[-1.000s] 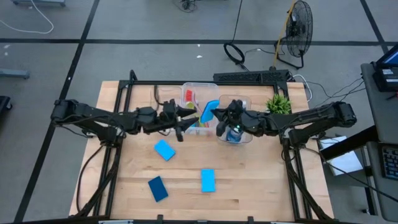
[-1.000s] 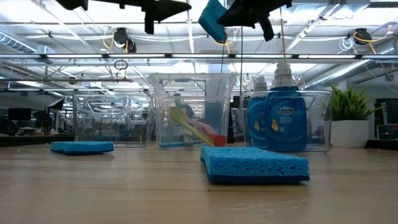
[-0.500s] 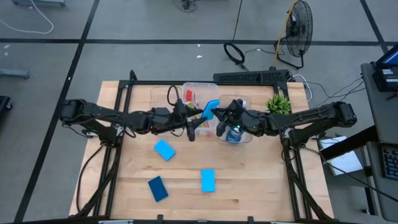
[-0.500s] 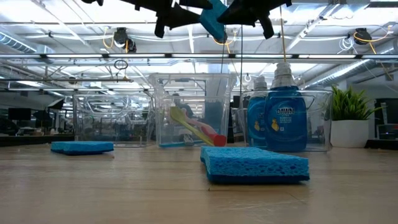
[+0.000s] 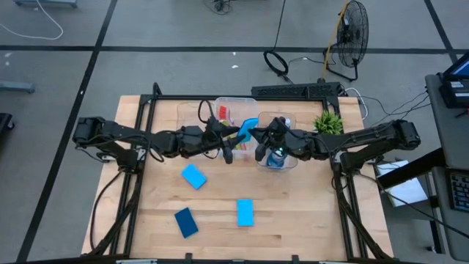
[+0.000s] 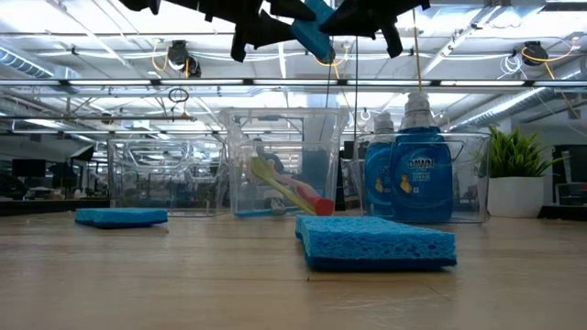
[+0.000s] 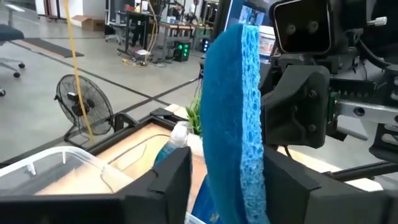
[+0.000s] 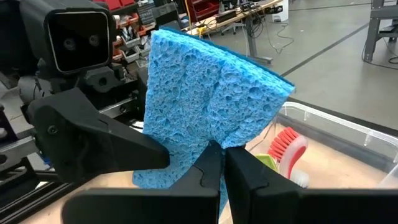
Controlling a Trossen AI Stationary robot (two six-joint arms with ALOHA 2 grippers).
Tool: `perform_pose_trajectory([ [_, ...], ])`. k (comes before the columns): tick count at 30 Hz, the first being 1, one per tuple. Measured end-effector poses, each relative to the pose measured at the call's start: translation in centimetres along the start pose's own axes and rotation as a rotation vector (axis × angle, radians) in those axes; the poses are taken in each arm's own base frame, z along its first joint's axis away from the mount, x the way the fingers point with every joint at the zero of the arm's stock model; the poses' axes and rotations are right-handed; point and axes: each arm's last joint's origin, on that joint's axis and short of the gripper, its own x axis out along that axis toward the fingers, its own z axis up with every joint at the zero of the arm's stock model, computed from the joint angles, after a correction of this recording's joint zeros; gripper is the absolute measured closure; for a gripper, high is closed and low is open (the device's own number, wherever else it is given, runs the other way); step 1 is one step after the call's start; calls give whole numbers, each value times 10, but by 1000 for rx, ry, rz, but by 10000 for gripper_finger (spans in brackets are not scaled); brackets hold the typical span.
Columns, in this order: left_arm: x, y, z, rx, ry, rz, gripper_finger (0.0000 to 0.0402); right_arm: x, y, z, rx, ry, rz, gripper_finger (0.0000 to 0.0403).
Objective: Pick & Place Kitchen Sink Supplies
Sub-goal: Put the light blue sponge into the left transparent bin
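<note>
A light blue sponge (image 5: 248, 130) (image 6: 312, 27) hangs in the air over the clear bins, between my two grippers. My right gripper (image 8: 224, 158) (image 5: 258, 139) is shut on it. My left gripper (image 7: 227, 162) (image 5: 236, 139) is open, one finger on each flat face of the sponge (image 7: 233, 124). Two more light blue sponges (image 5: 193, 176) (image 5: 245, 213) and a darker one (image 5: 186, 222) lie flat on the table. Blue bottles (image 6: 417, 174) stand in the right bin. Brushes (image 6: 284, 192) lean in the middle bin. My right gripper pinches the sponge between its two fingers at one edge (image 8: 214, 140), reaching in level from the table's right. The foam creases inward at the pinch. The sponge is lifted clear and stands on edge. My left gripper: I cannot tell whether its fingers touch the sponge's faces.
Clear bins (image 5: 234, 110) sit in a row at the table's far side, with a potted plant (image 5: 328, 122) to their right. A fan and cables lie on the floor beyond. Bare wood (image 5: 293, 213) shows at the near right of the table.
My left gripper has moved toward the table's right, up to the sponge held by my right gripper, and its open fingers now stand on both sides of it. The right gripper and the sponge have kept still.
</note>
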Motion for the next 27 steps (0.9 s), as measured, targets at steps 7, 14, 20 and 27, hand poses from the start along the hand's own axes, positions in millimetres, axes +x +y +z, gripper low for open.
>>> perform_pose_trajectory([
  [7, 0, 0, -1, -19, 14, -27, 360, 0, 0, -1, 2, 9, 12, 403],
  [14, 1, 2, -3, -53, 47, -48, 393, 0, 0, -2, 19, 20, 19, 402],
  [20, 0, 2, -5, -53, 74, -47, 394, 0, 0, -3, 17, 38, 45, 378],
  [27, -5, 5, -6, -30, 123, 10, 394, 0, 2, -5, 14, 77, 108, 314],
])
